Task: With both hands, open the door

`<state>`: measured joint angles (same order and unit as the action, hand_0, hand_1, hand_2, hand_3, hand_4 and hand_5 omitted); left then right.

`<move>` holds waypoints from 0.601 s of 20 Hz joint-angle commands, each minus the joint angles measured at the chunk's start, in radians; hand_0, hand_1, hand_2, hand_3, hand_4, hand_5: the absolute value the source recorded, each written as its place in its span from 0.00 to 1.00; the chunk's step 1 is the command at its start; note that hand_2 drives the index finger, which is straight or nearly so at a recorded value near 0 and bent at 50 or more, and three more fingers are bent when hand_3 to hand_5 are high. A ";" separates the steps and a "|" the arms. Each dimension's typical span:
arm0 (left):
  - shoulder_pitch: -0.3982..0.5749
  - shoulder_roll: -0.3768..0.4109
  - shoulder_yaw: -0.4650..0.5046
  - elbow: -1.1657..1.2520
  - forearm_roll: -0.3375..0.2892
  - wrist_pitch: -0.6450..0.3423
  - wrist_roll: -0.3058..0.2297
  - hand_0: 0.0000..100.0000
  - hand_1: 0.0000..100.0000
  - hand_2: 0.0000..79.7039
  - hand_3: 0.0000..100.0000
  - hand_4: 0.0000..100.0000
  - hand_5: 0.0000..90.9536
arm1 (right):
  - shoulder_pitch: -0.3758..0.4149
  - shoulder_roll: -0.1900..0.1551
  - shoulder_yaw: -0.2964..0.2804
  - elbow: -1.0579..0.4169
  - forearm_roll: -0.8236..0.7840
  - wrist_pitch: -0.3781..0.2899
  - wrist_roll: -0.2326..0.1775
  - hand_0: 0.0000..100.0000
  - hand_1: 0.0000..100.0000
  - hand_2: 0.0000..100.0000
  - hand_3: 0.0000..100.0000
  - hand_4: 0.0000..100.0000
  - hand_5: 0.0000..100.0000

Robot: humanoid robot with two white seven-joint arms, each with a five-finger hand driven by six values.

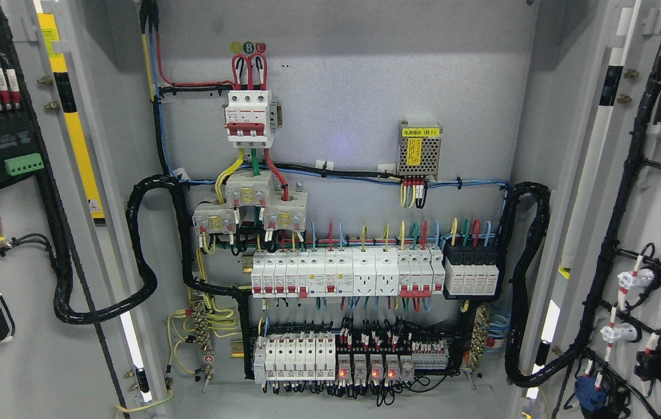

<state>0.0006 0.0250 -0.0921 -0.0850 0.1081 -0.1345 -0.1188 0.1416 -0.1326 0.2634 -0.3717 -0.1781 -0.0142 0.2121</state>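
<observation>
Both doors of the grey electrical cabinet (342, 87) stand swung wide: the left door (10, 361) fills the picture's left edge and the right door (656, 233) the right edge, each showing its inner face with wiring and fittings. Neither hand of the robot is in view, so whether they are wide or narrow cannot be told. Inside, a three-pole main breaker (248, 119) sits high on the back panel, a small power supply (419, 148) with a yellow label to its right. Below run a row of white breakers (342, 273) and a lower row of relays (365, 361) with red lights glowing. Thick black cable looms (144, 244) loop from the panel to each door.
</observation>
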 commanded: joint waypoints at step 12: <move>-0.016 0.010 -0.006 0.107 0.007 0.006 -0.005 0.12 0.56 0.00 0.00 0.00 0.00 | -0.062 0.065 0.002 0.166 0.048 0.059 -0.045 0.00 0.50 0.04 0.00 0.00 0.00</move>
<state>0.0001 0.0316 -0.0967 -0.0287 0.1118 -0.1296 -0.1238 0.0905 -0.0956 0.2655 -0.2673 -0.1361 0.0437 0.1685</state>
